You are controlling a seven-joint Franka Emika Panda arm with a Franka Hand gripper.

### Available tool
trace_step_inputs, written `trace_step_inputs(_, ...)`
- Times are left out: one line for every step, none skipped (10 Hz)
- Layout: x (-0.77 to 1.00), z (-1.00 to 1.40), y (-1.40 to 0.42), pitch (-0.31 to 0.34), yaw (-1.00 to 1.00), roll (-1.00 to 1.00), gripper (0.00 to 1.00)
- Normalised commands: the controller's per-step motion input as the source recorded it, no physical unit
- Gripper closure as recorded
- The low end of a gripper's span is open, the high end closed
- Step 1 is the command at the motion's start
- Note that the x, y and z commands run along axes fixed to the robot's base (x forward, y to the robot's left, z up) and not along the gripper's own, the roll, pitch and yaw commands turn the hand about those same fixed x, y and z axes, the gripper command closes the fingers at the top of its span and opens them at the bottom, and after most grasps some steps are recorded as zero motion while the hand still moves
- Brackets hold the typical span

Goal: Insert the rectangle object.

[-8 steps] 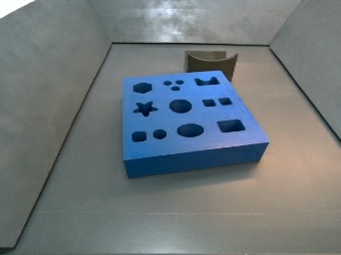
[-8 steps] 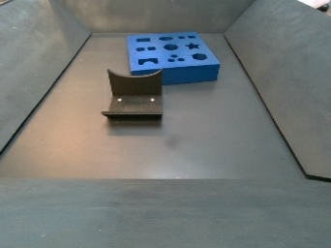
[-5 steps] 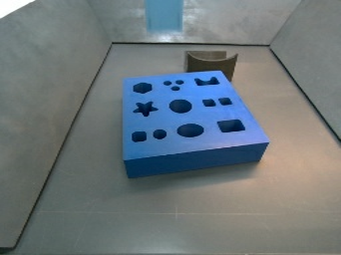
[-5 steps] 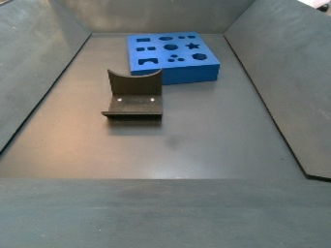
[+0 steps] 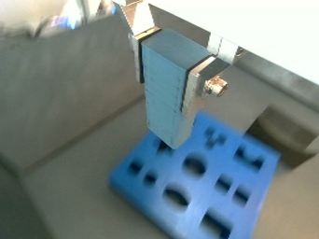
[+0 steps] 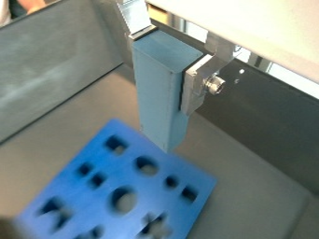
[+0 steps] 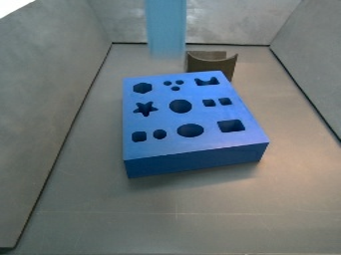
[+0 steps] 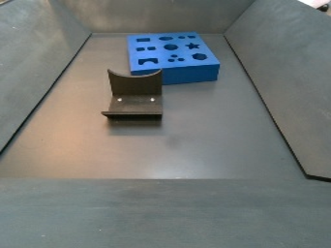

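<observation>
Lower now than half a second ago, the rectangle object (image 7: 166,27) reaches further into a side view, hanging upright above the far edge of the blue block (image 7: 188,124). It is a smooth, plain light-blue bar with square edges. My tool (image 5: 173,58) is clamped on its upper part in both wrist views, one flat silver finger (image 6: 200,82) pressed to its side, the bar (image 6: 159,93) pointing straight down at the block (image 6: 118,189) without touching it. That block is dark blue and matte, its top cut with round, square and star-shaped holes. Behind it on the grey desk (image 7: 173,214) stands the brown curved piece (image 7: 212,62), overlapping the block in both side views (image 8: 132,95).
</observation>
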Motion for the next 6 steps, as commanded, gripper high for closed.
trace_step_inputs(-0.06,0.64,0.65,0.310,-0.20,-0.17,1.00)
trace_step_inputs(-0.01,0.32,0.36,0.201,-0.12,-0.11,1.00)
trace_step_inputs(0.03,0.17,0.19,0.153,-0.06,-0.05,1.00)
trace_step_inputs(0.89,-0.85,0.00,0.000,0.27,-0.22,1.00)
trace_step_inputs(0.89,-0.85,0.00,0.000,0.27,-0.22,1.00)
trace_step_inputs(0.89,-0.85,0.00,0.000,0.27,-0.22,1.00)
